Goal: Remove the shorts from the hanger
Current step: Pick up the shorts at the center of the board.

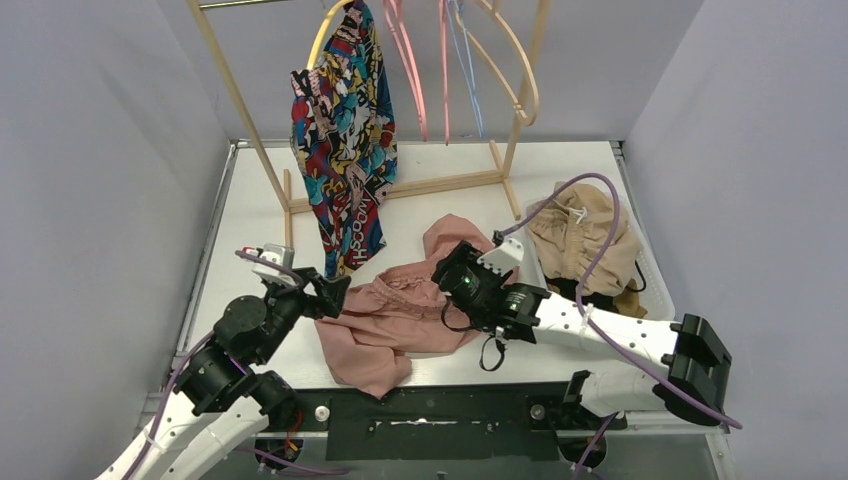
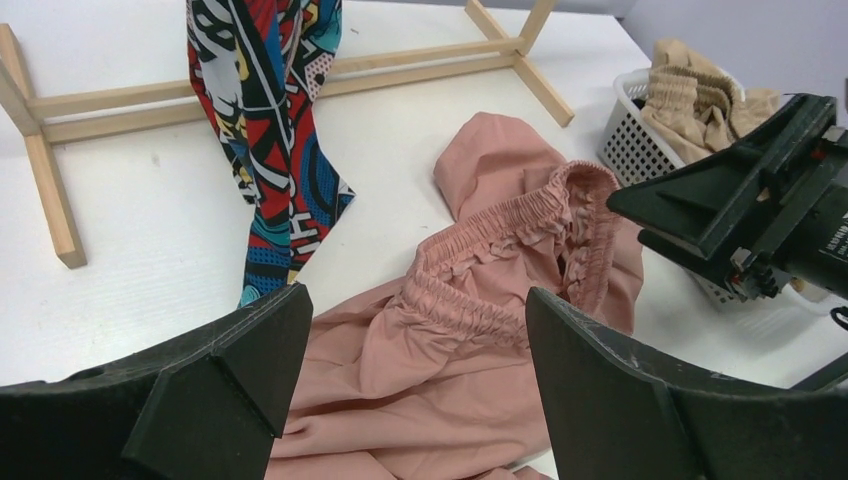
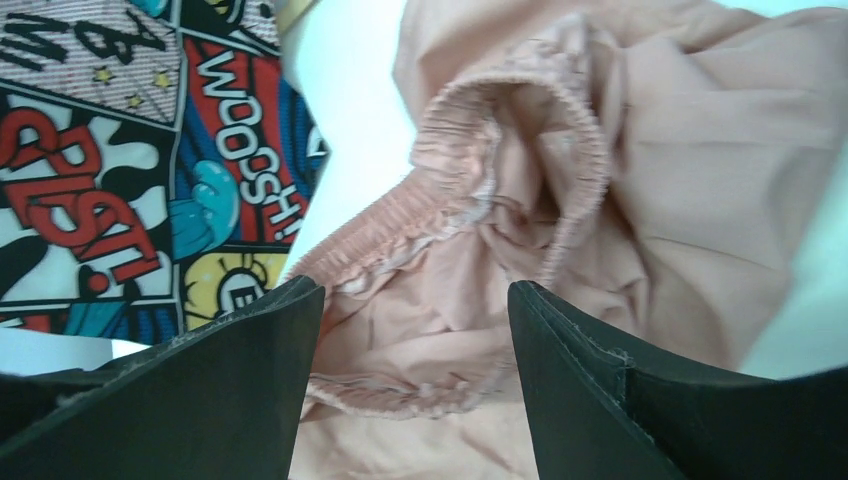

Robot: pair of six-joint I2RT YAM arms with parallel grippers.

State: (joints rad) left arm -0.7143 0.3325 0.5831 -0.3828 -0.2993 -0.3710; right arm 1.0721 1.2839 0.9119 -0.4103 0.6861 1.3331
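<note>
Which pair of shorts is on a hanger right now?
The comic-print shorts, hanging from the yellow hanger on the rack; the pink pair lies on the table, the beige pair in the basket.

Comic-print shorts point(image 1: 343, 150) hang off the hanger point(image 1: 318, 42), pink shorts point(image 1: 385, 325) lie crumpled on the table point(image 1: 250, 210), and beige shorts point(image 1: 575, 235) sit heaped in the basket point(image 2: 625, 150).
</note>
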